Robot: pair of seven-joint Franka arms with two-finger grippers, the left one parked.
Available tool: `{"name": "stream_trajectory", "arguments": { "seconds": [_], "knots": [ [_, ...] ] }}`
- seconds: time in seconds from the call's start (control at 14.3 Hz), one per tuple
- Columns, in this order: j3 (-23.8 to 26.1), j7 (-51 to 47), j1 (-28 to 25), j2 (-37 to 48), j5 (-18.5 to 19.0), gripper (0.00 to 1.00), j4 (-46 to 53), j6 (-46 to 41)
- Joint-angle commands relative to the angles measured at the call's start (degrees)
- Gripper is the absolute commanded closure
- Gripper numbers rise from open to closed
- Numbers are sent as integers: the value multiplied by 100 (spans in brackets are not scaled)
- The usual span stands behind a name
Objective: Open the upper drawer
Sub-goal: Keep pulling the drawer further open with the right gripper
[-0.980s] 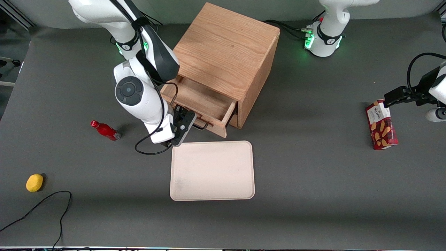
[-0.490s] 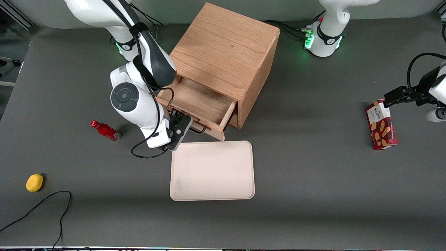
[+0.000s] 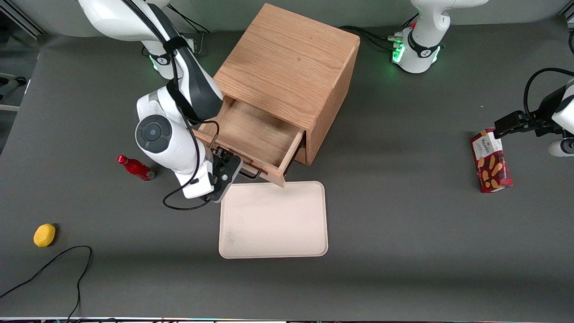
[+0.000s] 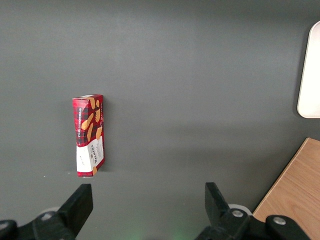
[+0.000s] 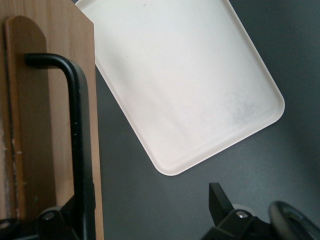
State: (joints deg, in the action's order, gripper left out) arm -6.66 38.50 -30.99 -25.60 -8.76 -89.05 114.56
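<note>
Upper drawer (image 3: pixel 251 134) farther out, pincer (image 3: pixel 233 168) at handle (image 5: pixel 80 145).

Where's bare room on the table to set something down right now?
Open patches: the table between the tray and the biscuit box; the strip nearer the front camera than the tray; the stretch between the lemon and the tray. Crowded: in front of the upper drawer, where the gripper sits at its handle, red bottle beside.
</note>
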Motion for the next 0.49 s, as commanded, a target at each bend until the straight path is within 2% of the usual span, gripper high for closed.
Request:
{"name": "stream_trajectory", "arguments": {
  "seconds": [0.0, 0.42],
  "knots": [
    [-11, 140, 102, -130, -12, 0, 230, -145],
    [-19, 140, 277, -218, -29, 0, 336, -153]
  ]
}}
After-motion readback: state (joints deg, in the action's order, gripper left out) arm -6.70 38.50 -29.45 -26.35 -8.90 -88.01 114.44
